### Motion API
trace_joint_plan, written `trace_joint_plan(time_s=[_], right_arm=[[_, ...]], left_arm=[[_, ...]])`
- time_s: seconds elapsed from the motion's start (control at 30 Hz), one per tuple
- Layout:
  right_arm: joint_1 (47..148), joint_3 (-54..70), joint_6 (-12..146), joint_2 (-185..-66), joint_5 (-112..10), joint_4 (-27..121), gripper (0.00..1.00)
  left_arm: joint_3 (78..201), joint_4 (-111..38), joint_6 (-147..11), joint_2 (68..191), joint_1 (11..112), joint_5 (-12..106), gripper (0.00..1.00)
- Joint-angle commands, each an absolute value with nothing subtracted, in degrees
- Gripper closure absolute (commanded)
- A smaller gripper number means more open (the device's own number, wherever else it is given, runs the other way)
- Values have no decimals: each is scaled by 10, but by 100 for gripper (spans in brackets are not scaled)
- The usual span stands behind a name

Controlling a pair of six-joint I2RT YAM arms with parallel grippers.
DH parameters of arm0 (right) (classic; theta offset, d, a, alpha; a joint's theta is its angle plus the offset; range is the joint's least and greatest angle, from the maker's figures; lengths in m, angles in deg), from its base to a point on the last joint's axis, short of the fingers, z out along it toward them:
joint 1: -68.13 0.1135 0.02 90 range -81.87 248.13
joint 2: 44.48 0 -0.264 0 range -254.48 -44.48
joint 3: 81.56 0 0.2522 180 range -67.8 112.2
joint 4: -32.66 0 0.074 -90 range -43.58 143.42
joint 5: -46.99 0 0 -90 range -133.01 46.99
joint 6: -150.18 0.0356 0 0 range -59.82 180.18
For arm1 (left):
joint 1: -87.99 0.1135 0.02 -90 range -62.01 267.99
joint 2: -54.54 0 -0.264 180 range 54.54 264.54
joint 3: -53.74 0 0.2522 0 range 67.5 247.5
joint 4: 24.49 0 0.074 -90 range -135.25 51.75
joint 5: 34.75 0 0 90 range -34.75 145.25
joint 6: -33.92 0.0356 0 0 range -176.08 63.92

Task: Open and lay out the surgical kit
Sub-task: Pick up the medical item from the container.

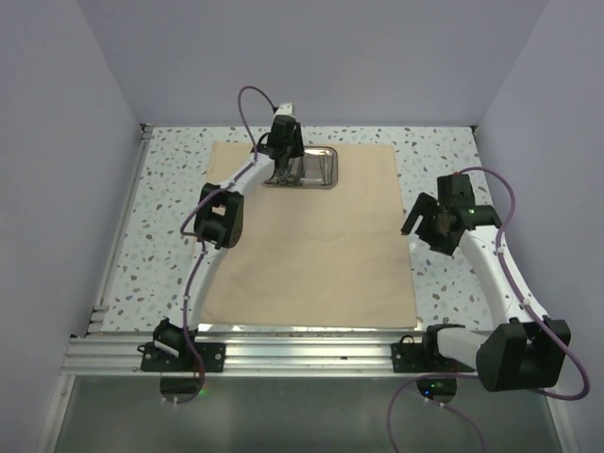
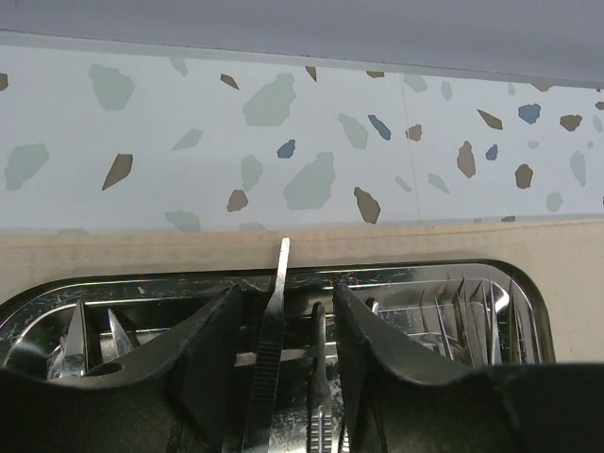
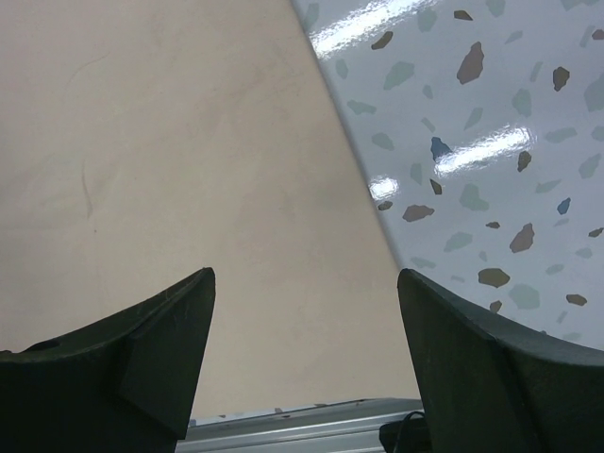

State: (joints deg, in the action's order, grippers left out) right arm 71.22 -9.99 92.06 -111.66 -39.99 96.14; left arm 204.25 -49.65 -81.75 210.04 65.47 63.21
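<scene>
— Why is the cloth wrap spread flat over the worktop?

— I'd say it's meant as the bed for the instruments. The unwrapping looks done, but nothing is laid out on it yet. Everything sits in the steel tray at the cloth's far edge.

— And the left arm reaches right over there?

— Yes, it's tipped down into the tray. On its wrist view the jaws stand apart with the tweezers between them, lying lengthways, tip pointing away. They look nearer the left jaw, and I see a gap on both sides, so nothing is clamped. A second slim instrument lies in the same gap, just beside the right jaw. That could get caught too.

— The right arm?

— It hangs over the cloth's right edge, well apart from the tray. Its jaws are wide and empty, with only cloth and speckled worktop below. My guess is it's waiting, or ready to pin the cloth.
</scene>
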Motion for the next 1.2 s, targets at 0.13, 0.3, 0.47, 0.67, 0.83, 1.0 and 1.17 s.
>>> trace_joint_plan(time_s=[0.13,0.3,0.47,0.67,0.83,1.0,1.17], right_arm=[[716,-100,915,-1133,-413,945,18],[713,-109,918,-1128,-419,938,18],[714,-121,918,-1112,-427,934,18],[714,-131,916,-1085,-428,940,18],[715,-136,916,-1074,-428,942,18],[723,-130,913,-1068,-428,943,18],[729,-129,915,-1063,-428,938,19]], left_arm=[[2062,-515,-768,2110,653,672,55],[2071,-548,-732,2108,644,686,55],[2071,-574,-702,2099,643,693,57],[2066,-638,-680,2104,637,700,70],[2046,-658,-674,2096,630,698,96],[2039,-671,-700,2083,628,681,100],[1991,-611,-736,2026,629,657,100]])
